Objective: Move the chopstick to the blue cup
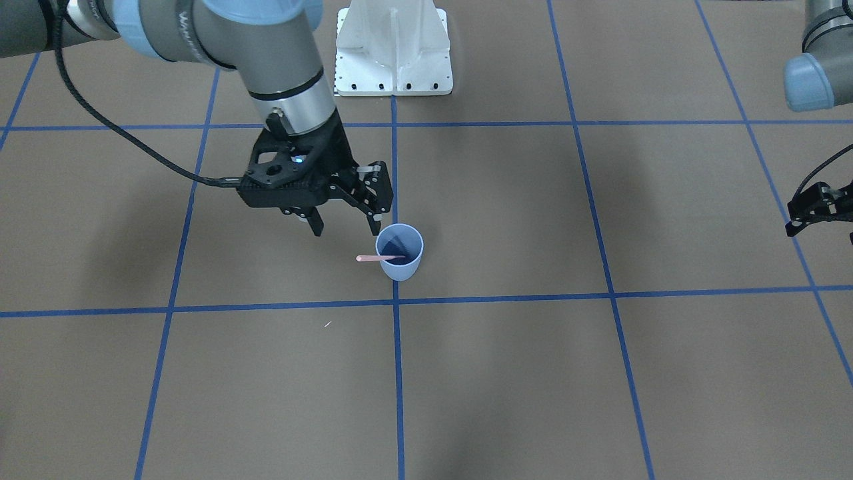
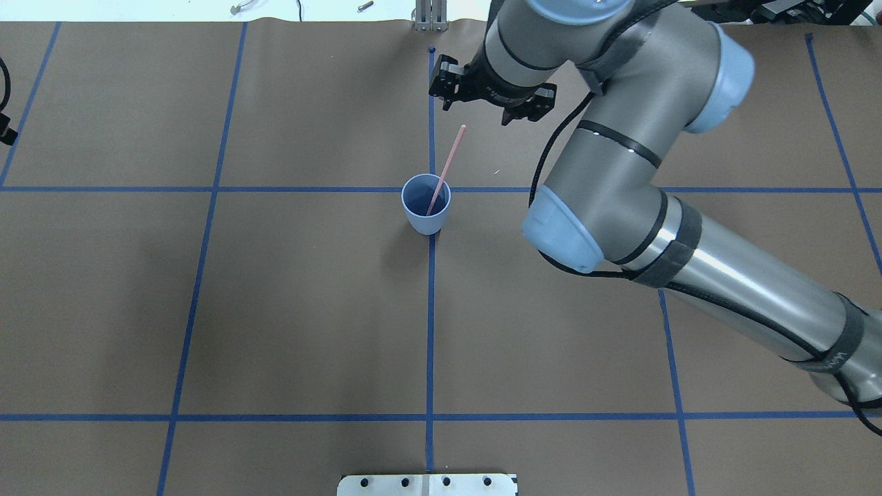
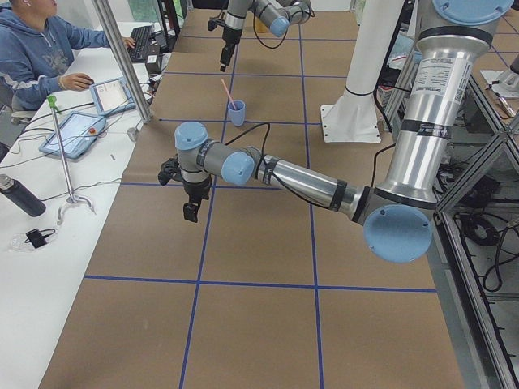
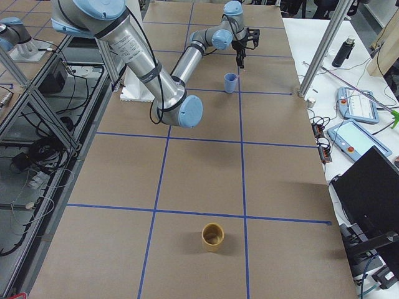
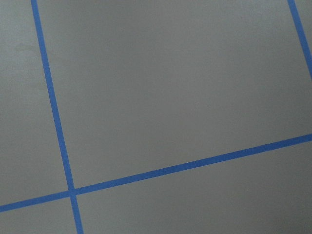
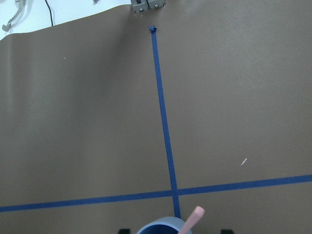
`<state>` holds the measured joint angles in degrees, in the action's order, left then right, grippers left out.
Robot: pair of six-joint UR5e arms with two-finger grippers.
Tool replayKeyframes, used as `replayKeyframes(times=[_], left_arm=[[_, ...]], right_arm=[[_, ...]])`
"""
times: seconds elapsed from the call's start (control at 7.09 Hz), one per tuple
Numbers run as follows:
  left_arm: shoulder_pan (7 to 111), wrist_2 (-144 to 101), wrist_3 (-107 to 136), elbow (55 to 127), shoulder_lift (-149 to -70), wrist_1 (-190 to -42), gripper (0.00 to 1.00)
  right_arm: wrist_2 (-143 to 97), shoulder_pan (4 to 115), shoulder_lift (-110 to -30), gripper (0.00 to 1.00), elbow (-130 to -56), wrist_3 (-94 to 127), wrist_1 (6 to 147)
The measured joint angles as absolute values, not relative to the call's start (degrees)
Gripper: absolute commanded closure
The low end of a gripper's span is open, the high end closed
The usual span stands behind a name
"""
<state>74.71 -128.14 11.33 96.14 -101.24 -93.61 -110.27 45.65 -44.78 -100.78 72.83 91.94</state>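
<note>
The blue cup (image 1: 400,268) stands upright on the brown table at a crossing of blue tape lines. A pink chopstick (image 1: 378,258) stands in it and leans over the rim; it also shows in the overhead view (image 2: 446,164). My right gripper (image 1: 346,228) hovers just above and beside the cup, its jaws wide apart and empty, not touching the stick. In the right wrist view the cup rim (image 6: 158,227) and the stick's tip (image 6: 195,215) sit at the bottom edge. My left gripper (image 1: 808,212) is far off at the table's side; its jaws are not clear.
A white mounting base (image 1: 393,47) stands at the robot's side of the table. A tan cup (image 4: 212,237) stands far from the blue one, near the table's right end. An operator (image 3: 36,49) with tablets sits beyond the table's far side.
</note>
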Motion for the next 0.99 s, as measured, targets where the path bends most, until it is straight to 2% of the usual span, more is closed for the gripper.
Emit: replayKeyframes(times=[0.42,0.99], left_arm=[[74.71,-128.14,11.34,96.07,-101.25,-93.6,0.01],[74.71,-128.15,11.3,95.99,-101.14,-93.66,0.01]], right_arm=[[-119.69,57.84,-58.63,0.0,-109.01,60.1,96.34],[-127.12,71.92,-77.53,0.0,-107.25,26.66,96.17]])
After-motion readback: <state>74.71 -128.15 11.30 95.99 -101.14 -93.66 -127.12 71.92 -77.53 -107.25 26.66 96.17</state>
